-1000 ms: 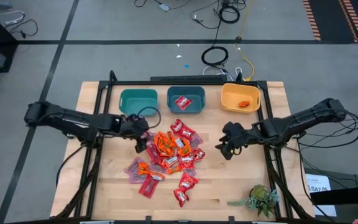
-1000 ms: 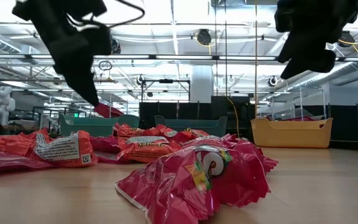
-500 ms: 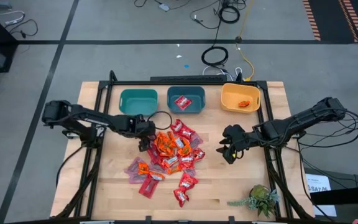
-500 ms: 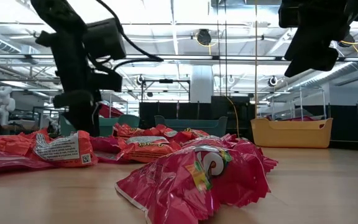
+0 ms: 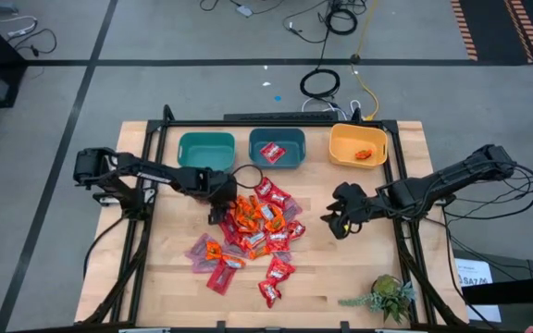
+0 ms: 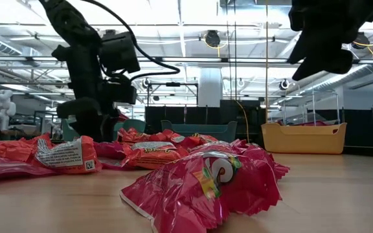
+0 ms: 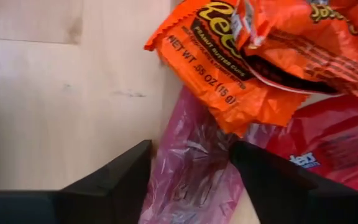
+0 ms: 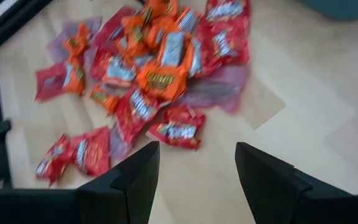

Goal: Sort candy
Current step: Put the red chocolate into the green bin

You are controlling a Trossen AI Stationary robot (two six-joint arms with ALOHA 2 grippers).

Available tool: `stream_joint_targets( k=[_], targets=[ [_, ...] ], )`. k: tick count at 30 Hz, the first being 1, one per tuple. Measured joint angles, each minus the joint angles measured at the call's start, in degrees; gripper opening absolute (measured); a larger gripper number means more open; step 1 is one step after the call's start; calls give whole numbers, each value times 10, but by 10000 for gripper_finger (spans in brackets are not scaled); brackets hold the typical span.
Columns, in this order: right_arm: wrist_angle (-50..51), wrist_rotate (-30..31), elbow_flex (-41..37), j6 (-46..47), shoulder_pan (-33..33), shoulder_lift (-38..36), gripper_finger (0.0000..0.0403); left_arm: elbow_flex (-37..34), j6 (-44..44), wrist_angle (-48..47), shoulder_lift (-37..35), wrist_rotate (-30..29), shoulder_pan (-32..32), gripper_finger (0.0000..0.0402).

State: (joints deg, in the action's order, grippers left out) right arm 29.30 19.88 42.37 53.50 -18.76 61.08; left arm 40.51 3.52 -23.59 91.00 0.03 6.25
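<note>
The candy (image 5: 253, 231) lies heaped mid-table. The left hand (image 7: 191, 165) sits low at the heap's far-left edge — fingers spread around a pinkish-mauve wrapper (image 7: 191, 180). The right hand (image 5: 338, 222) hovers toward the right edge — wide, empty.

Left hand moves in on the candy pile

Over the last second the left hand (image 5: 218, 205) has dropped low at the pile's upper-left edge in the high view; its open fingers now straddle a pinkish-mauve wrapper (image 7: 188, 171) beside an orange candy (image 7: 225, 74).
</note>
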Motion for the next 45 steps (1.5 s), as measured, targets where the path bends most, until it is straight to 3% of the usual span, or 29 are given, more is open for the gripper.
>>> stream_joint_targets(
  k=[10, 19, 25, 32, 36, 45],
  targets=[
    [-9, 74, 0, 1, 0, 0, 203, 63, -1, -92, -33, 19, -1, 95],
    [-9, 91, 0, 8, 0, 0, 203, 166, 1, -270, -77, 18, 16, 30],
    [-9, 103, 0, 17, 0, 0, 203, 198, 23, -316, -131, 14, 82, 23],
    [-10, 103, 0, 25, 0, 0, 203, 198, 58, -309, -186, 11, 227, 21],
    [-13, 104, 0, 29, 0, 0, 203, 198, 43, -291, -184, -23, 300, 21],
    [-17, 104, 0, 41, 0, 0, 203, 198, 14, -275, -156, -47, 342, 70]
  ],
)
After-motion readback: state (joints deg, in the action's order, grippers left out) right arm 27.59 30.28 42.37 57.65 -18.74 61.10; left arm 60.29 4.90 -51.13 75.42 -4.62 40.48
